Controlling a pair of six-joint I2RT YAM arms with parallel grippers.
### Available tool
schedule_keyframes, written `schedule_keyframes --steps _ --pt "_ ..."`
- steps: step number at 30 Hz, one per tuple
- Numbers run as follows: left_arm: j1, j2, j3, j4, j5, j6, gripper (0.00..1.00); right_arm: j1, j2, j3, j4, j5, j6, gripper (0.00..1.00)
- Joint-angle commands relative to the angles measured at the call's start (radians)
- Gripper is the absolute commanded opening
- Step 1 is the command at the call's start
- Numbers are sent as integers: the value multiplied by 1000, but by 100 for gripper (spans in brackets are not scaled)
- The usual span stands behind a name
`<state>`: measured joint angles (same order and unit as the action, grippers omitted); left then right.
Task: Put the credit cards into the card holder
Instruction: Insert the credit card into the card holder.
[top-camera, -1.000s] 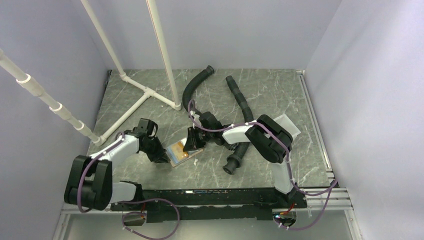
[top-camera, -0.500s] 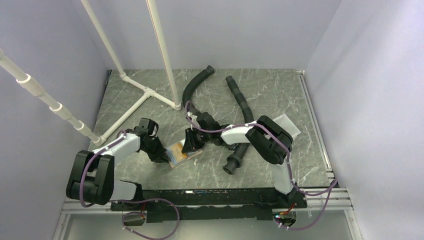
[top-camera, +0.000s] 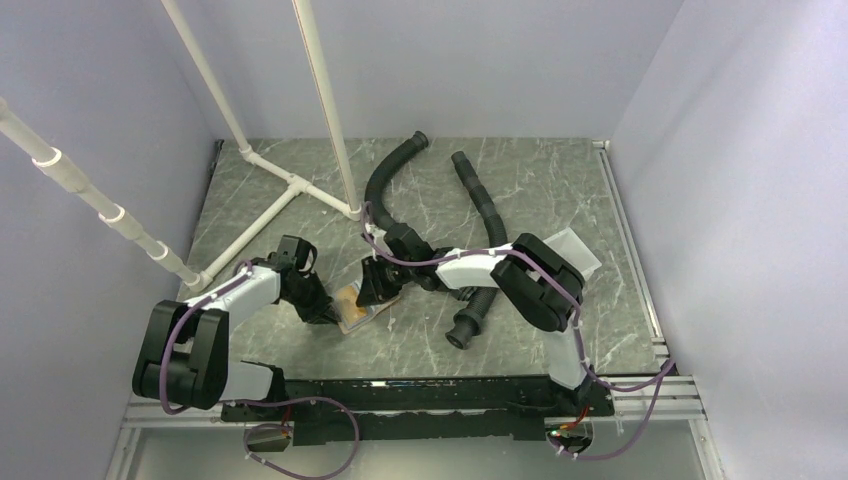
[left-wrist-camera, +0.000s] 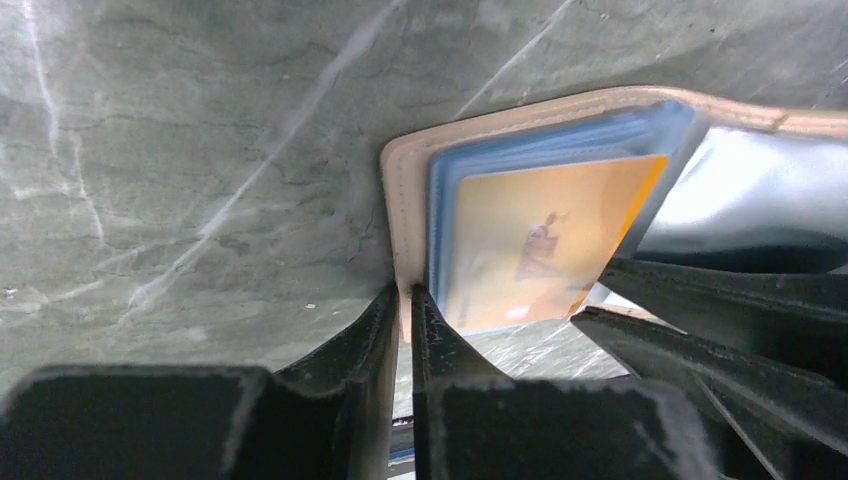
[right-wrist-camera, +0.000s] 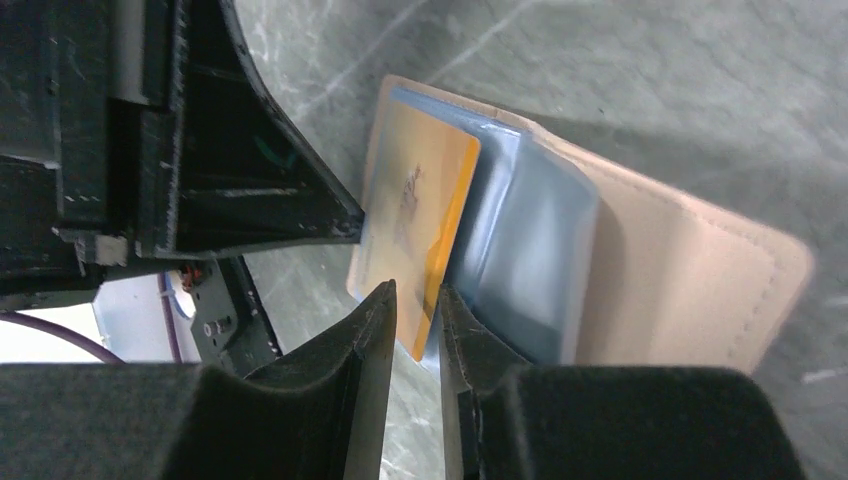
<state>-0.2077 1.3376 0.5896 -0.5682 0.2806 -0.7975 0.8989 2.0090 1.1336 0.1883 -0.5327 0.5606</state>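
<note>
Seemingly mid-insertion: left gripper (left-wrist-camera: 404, 295) clamps the card holder (left-wrist-camera: 403, 210) edge, right gripper (right-wrist-camera: 415, 300) is part open at the orange card's edge; next, push it deeper into the blue sleeve (right-wrist-camera: 530, 250) ahead.

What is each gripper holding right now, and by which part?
The left gripper pinches the card holder by the edge of its tan cover. The right gripper holds nothing; it is part open at the near end of the orange card.

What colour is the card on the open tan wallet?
The flat card is orange-yellow, clearest in the left wrist view.
</note>
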Motion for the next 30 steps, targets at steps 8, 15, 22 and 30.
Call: schedule_keyframes --steps 8,15,22,30 --pt "-15 -54 35 -31 -58 11 21 14 -43 29 -58 79 -59 30" --pt "-15 -125 41 -103 -71 -16 36 15 -74 48 -126 115 -139 34" --pt "-15 -173 30 -77 -20 -25 38 17 -28 87 -140 141 -160 30" --pt "-2 -167 30 -18 30 -56 36 41 9 135 -163 164 -183 31"
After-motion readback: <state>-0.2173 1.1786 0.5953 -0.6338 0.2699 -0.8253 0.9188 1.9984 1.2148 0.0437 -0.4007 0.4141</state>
